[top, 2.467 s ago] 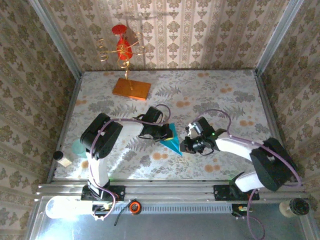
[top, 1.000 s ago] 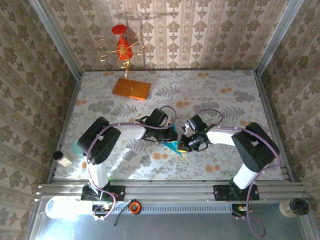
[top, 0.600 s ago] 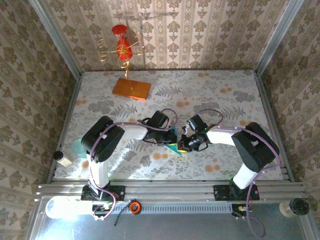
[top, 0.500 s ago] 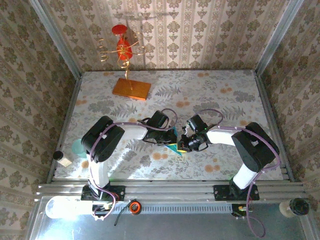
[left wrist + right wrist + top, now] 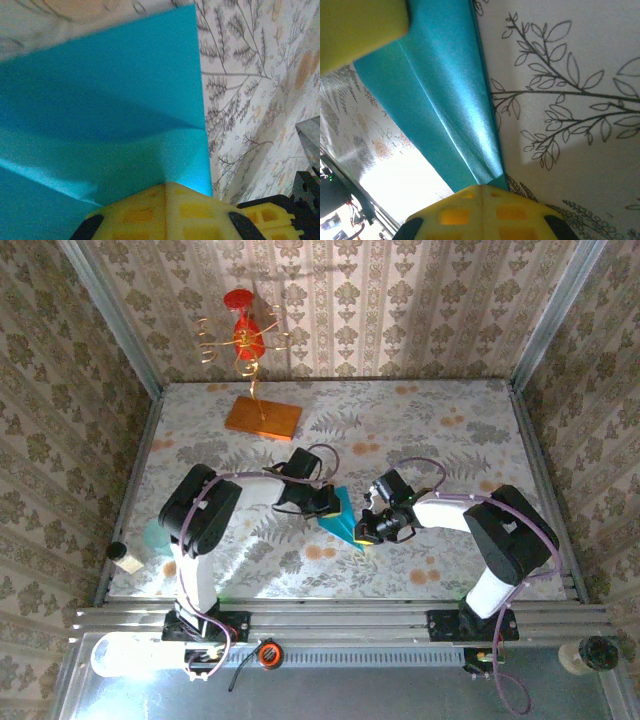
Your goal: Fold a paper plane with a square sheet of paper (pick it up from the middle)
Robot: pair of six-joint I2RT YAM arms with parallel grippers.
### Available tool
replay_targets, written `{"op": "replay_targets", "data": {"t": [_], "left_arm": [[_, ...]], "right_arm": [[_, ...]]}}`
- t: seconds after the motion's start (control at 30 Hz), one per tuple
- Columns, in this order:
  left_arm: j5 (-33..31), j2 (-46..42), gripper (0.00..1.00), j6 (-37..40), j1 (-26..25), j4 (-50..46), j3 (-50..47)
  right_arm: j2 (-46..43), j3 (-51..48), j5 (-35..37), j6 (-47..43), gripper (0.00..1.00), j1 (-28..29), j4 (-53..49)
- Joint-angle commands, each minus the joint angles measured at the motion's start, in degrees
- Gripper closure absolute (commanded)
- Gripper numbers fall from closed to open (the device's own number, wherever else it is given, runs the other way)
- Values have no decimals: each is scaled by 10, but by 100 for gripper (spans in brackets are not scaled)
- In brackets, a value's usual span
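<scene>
Both grippers closed at the folded blue paper, left arm drawn back

The paper (image 5: 342, 519) lies flat near the middle of the table (image 5: 450, 450), a pointed folded shape with its tip toward the near right. Compared with half a second ago, the left arm's wrist has pulled back slightly to the left, so more of the paper's blue surface is uncovered, while the paper itself has not shifted. The left gripper (image 5: 325, 506) has its yellow fingertips shut together at the paper's left edge. The right gripper (image 5: 366, 530) has stayed put, its fingertips also shut together at the narrow near-right end. Whether either one pinches paper or only presses on it cannot be told. The orange slab (image 5: 262, 417) sits unmoved at the far left.
</scene>
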Motion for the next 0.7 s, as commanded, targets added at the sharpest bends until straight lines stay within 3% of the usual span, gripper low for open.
{"op": "replay_targets", "data": {"t": [0.0,0.67], "left_arm": [[-69,26,91,23,44,-22,10],[-108,18,91,40,149,7,3]], "right_arm": [[63,-53,162,-2,95,2,-141],[66,-52,154,-2,96,2,-135]]}}
